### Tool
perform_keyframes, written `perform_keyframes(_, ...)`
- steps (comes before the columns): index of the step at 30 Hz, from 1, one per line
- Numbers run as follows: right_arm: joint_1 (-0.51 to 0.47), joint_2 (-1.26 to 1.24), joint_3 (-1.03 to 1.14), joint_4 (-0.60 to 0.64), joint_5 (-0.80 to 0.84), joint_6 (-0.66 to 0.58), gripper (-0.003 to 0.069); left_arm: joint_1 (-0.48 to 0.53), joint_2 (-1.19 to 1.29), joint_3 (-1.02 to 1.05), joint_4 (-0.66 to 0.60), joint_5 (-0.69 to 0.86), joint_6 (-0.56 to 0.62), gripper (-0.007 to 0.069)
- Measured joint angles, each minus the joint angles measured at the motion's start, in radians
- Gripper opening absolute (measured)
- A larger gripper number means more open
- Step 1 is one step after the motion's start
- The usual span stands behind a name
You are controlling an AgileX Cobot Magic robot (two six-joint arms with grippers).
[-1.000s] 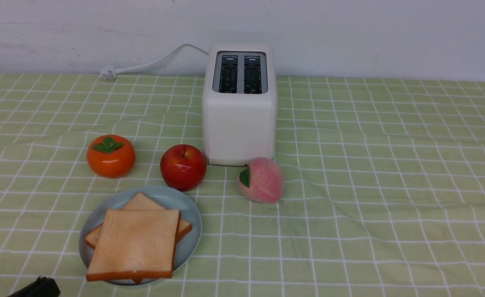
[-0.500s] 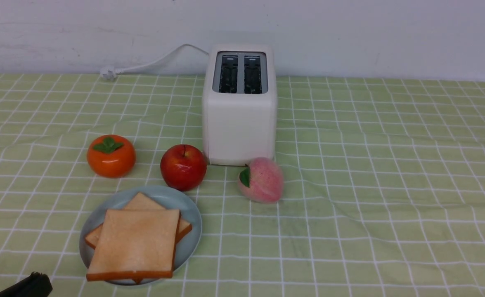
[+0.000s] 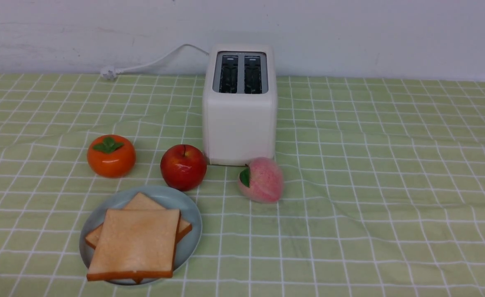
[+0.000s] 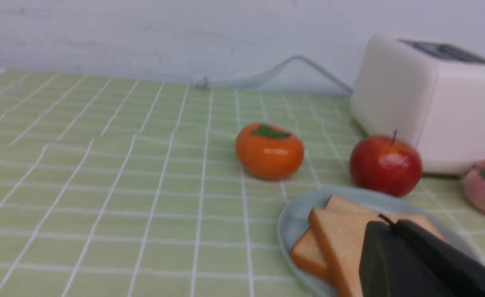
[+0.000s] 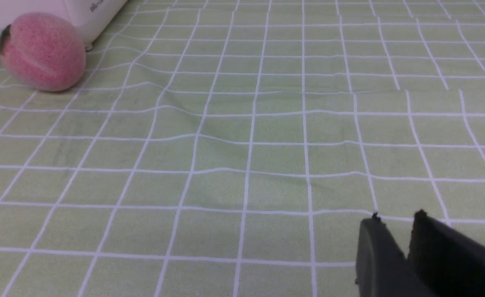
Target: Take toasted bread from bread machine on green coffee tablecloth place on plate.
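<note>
Toast is where I want it: both slices of toasted bread [image 3: 135, 243] lie overlapped on the plate [image 3: 190, 216], which sits on the green coffee tablecloth [image 3: 370, 185] in front of the red apple [image 3: 183, 167], with the bread machine [image 3: 239, 107] standing behind, both slots dark and bare. My left gripper [image 4: 386, 222] is clenched on nothing, hovering off to the left of the plate. My right gripper [image 5: 395, 216] hangs over bare cloth well away from the pink peach [image 5: 42, 51], jaws slightly parted and gripping nothing.
</note>
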Motion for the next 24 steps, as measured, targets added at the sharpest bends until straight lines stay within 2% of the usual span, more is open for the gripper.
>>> perform_keyframes(3, 0.0, 0.0, 0.0, 0.0, 0.0, 0.0, 0.0136, 0.039, 0.0, 0.0, 0.002, 0.158, -0.014, -0.0013)
perform_keyframes(6, 0.0, 0.0, 0.0, 0.0, 0.0, 0.0, 0.0141, 0.041, 0.0, 0.001, 0.004, 0.248, -0.048, -0.0013)
perform_keyframes(11, 0.0, 0.0, 0.0, 0.0, 0.0, 0.0, 0.0147, 0.041, 0.0, 0.001, 0.005, 0.254, -0.097, -0.0013)
perform_keyframes(24, 0.0, 0.0, 0.0, 0.0, 0.0, 0.0, 0.0158, 0.041, 0.0, 0.001, 0.005, 0.251, -0.104, -0.0013)
